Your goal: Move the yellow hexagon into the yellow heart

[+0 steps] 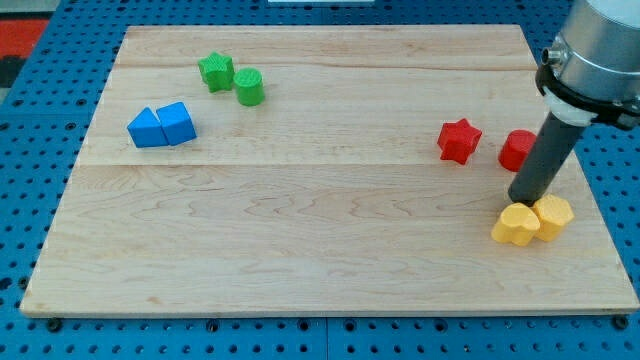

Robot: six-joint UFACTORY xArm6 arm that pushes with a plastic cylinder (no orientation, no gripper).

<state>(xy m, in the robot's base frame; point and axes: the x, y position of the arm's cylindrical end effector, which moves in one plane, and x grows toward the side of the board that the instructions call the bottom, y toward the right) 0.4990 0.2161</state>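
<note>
From the frame's upper right the arm slants its dark rod down-left so that my tip (pixel 522 199) (a bare rod end effector, with no jaws to part or close) sits just above the yellow heart (pixel 516 226), which touches the yellow hexagon (pixel 553 215) at the table's (pixel 300 250) lower right.

Pale wooden board (pixel 300 240) fills most of the frame, planks running left-right w/ visible grain. Under it, blue pegboard (pixel 40 200) w/ rows of holes shows at all edges. Red patch (pixel 25 35) upper left corner. Light even, shadows soft.
</note>
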